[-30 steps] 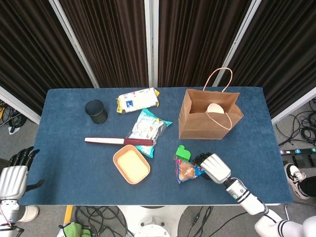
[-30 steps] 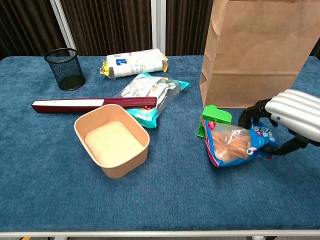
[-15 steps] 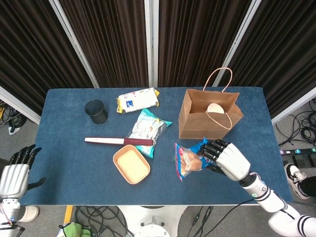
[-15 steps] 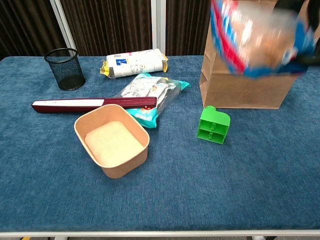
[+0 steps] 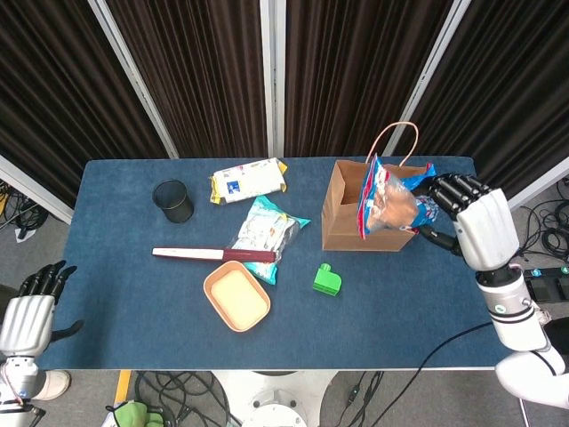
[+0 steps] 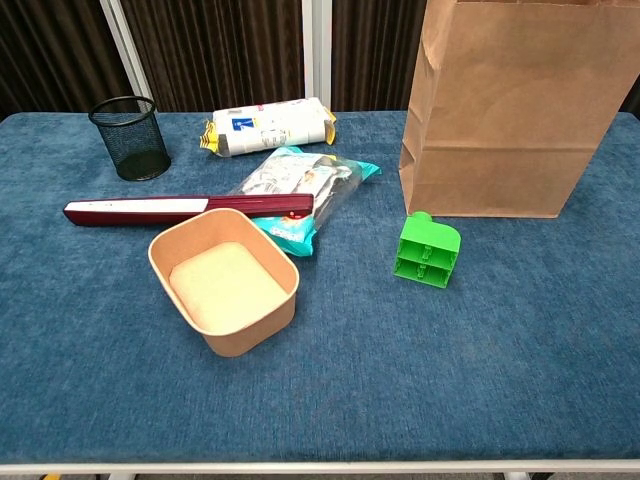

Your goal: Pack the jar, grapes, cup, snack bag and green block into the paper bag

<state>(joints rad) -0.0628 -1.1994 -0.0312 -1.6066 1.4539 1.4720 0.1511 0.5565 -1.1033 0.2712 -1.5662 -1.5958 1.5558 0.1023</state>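
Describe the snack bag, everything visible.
The snack bag is a clear, crinkly plastic pouch with blue and red printing and orange-brown snacks inside. It hangs roughly upright above the open mouth of the paper bag, not yet inside. The right hand holds it from its right side, dark fingers closed on its edge. It shows only in the head view.

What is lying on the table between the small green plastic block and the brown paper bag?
Nothing: only bare blue tablecloth separates the small green plastic block from the brown paper bag. The chest view shows this gap best.
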